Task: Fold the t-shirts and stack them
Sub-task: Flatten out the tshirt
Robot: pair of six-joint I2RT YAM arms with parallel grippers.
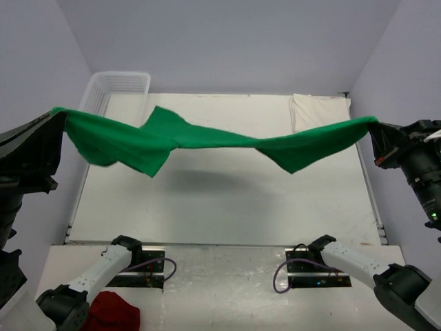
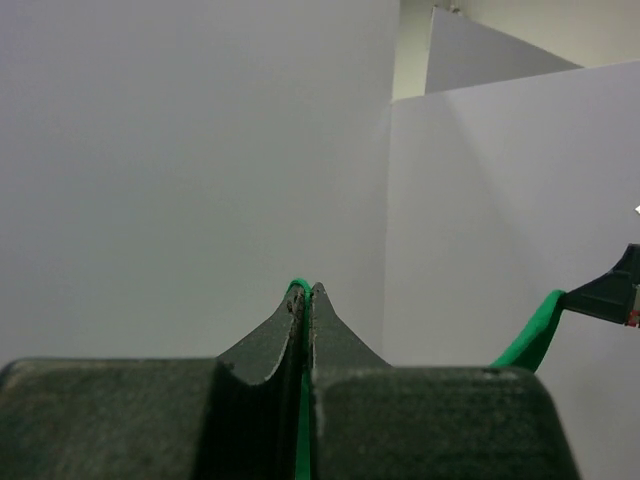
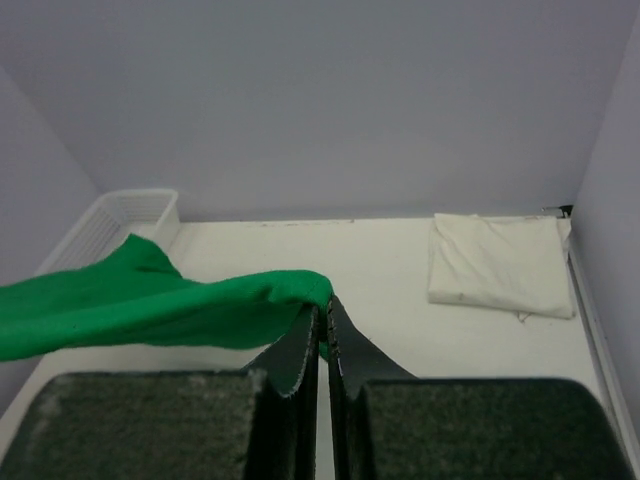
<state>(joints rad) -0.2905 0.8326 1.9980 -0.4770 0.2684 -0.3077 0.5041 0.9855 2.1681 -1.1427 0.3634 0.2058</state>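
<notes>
- Hanging over the table (image 1: pixel 227 207), the green shirt (image 1: pixel 207 141) is held by both ends.
- Left gripper (image 2: pixel 305 292) and right gripper (image 3: pixel 324 308) are clamped on it.
- White shirt (image 3: pixel 497 265) is laid folded.

Soft, even light falls from above in the top view, bright enough to keep the green t-shirt (image 1: pixel 207 141) richly saturated. Beneath it a faint shadow with blurred edges lies on the pale surface (image 1: pixel 227 207), stretched along the cloth's span. The walls (image 1: pixel 227 41) carry a cool lavender cast. In the left wrist view the left pincer (image 2: pixel 306 290) is dark, underexposed and out of focus against bright, flat walls. In the right wrist view the right pincer (image 3: pixel 325 305) is likewise dim and grainy up close, while the cream-white t-shirt (image 3: pixel 497 265) beyond it is evenly lit and fairly sharp.
</notes>
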